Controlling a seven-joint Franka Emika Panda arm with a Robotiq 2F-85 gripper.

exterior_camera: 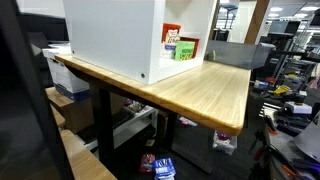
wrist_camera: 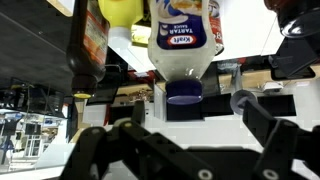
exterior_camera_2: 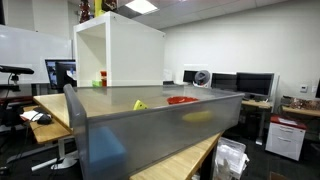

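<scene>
Wrist view shows the pincer (wrist_camera: 170, 120) spread wide and empty, the tartar sauce bottle (wrist_camera: 183, 40) standing cap-up just ahead, apparently near the shelf's (wrist_camera: 182, 113) front edge. Approach step, I judge; next, centre the fingers (wrist_camera: 262, 125) about it.

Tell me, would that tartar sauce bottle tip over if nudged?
Possibly: the tartar sauce bottle stands on its base, narrow blue cap on top. It looks like smooth plastic, so likely squeezable and somewhat slippery. The dark bottle beside it might get bumped.
</scene>
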